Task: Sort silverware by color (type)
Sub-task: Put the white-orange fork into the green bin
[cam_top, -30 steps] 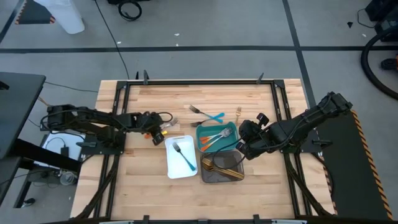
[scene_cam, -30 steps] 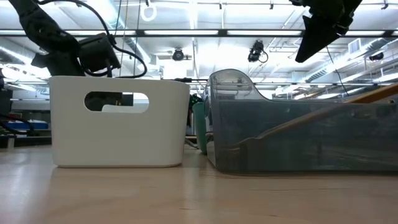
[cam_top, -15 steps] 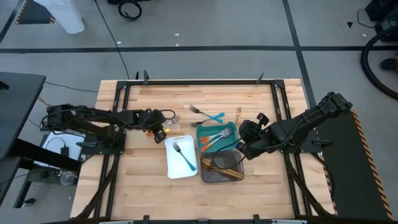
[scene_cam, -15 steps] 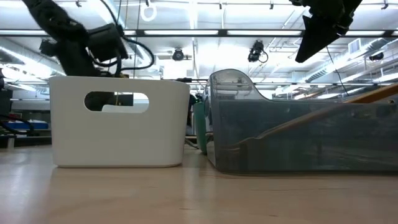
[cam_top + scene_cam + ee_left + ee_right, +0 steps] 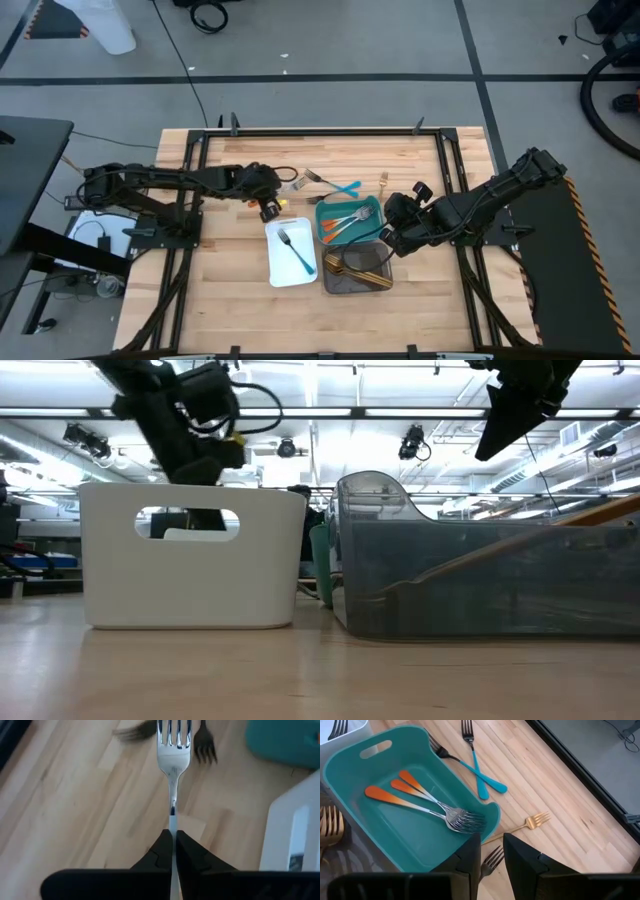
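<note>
My left gripper [image 5: 172, 834] [image 5: 280, 190] hangs over the table left of the white tray [image 5: 272, 270], shut on a fork [image 5: 173, 745] whose silver head points ahead; its handle is white. My right gripper [image 5: 491, 842] [image 5: 390, 235] hovers open by the teal tray [image 5: 350, 775]. A silver fork head [image 5: 492, 860] shows below its gap, on the table. The teal tray holds orange-handled forks [image 5: 420, 800]. A blue-handled fork [image 5: 297, 250] lies in the white tray. Gold utensils [image 5: 360, 268] fill the grey tray [image 5: 335, 287]. My left gripper pinches the fork's white handle, just behind the neck, between its two fingertips. The fingers slant down from the table's left and lie along the fork, so the head sticks out past them. The fork is lifted clear of the table.
Two blue-handled forks [image 5: 335, 185] lie crossed on the wood behind the teal tray, with a gold fork [image 5: 383, 182] to their right. A black frame rail [image 5: 330, 130] borders the table. Bare wood lies in front of the trays.
My left gripper has risen and gone toward the table's right, toward the white tray, carrying the fork up off the wood. It stays shut on the fork.
</note>
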